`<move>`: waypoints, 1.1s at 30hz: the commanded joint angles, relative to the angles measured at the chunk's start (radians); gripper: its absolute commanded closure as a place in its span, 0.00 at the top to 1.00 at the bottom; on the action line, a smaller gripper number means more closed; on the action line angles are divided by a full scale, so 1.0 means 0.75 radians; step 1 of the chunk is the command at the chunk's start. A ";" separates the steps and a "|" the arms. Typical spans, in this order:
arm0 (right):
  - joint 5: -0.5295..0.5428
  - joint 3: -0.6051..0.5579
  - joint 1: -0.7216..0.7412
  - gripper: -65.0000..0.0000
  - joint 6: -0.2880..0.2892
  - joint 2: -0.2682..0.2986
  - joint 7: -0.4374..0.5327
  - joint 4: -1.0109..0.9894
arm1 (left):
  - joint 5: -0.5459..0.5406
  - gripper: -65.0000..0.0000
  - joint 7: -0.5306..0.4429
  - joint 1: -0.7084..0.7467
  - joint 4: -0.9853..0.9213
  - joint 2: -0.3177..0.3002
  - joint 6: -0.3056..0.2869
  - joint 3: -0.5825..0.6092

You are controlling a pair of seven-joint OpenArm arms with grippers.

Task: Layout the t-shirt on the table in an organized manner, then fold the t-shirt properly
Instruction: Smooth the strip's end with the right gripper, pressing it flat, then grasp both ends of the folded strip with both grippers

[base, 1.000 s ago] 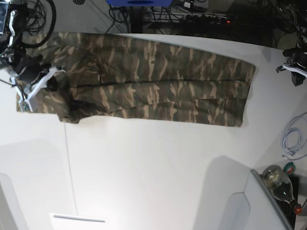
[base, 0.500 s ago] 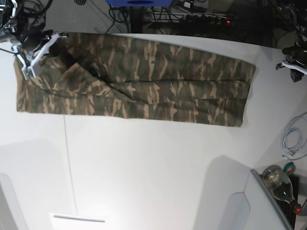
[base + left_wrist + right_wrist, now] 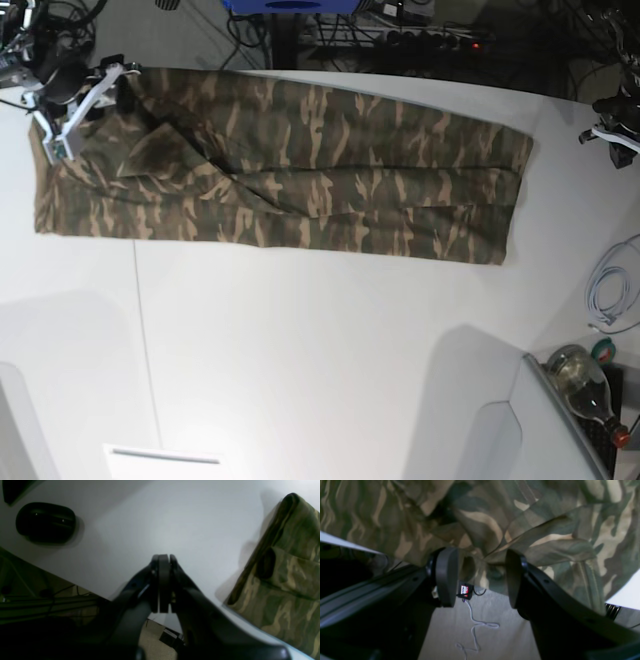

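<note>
The camouflage t-shirt (image 3: 300,170) lies as a long, lengthwise-folded band across the far half of the white table (image 3: 320,360). My right gripper (image 3: 78,103) is at the shirt's far left corner. In the right wrist view it (image 3: 480,577) is open, and the rumpled cloth (image 3: 520,522) lies just past its tips, with nothing between the pads. My left gripper (image 3: 612,135) is off the shirt at the table's right edge. In the left wrist view it (image 3: 163,560) is shut and empty above bare table, with the shirt's end (image 3: 287,567) to its right.
A coiled white cable (image 3: 612,290) and a glass bottle (image 3: 580,385) sit at the right side. A black rounded object (image 3: 46,522) lies on the table near the left gripper. Cables and gear line the far edge (image 3: 400,40). A white cable lies on the floor (image 3: 475,625).
My right gripper moved from the shirt's near left part up to its far left corner. The bunched left end of the shirt is still rumpled. The left arm stayed put.
</note>
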 commanded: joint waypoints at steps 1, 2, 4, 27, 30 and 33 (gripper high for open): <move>0.020 0.010 0.027 0.43 0.009 -0.009 0.072 0.042 | -0.012 0.00 -0.029 0.001 0.026 -0.026 0.002 -0.013; 0.020 0.010 0.055 0.41 0.009 -0.027 0.110 0.042 | -0.012 0.00 -0.031 0.001 0.024 -0.026 0.002 -0.008; 0.016 0.002 0.121 0.29 0.009 -0.037 0.145 0.033 | -0.012 0.00 -0.031 0.001 0.022 -0.026 0.002 -0.006; 0.022 0.031 0.248 0.04 0.001 -0.187 0.192 -0.038 | -0.023 0.03 -0.027 -0.065 0.026 -0.028 0.002 -0.004; 0.020 0.111 0.221 0.04 0.007 -0.228 0.184 0.078 | -0.025 0.44 -0.027 -0.081 0.032 -0.028 -0.008 0.045; 0.014 0.113 0.225 0.04 0.009 -0.226 0.186 0.050 | -0.031 0.77 -0.027 -0.091 0.007 -0.053 -0.203 0.165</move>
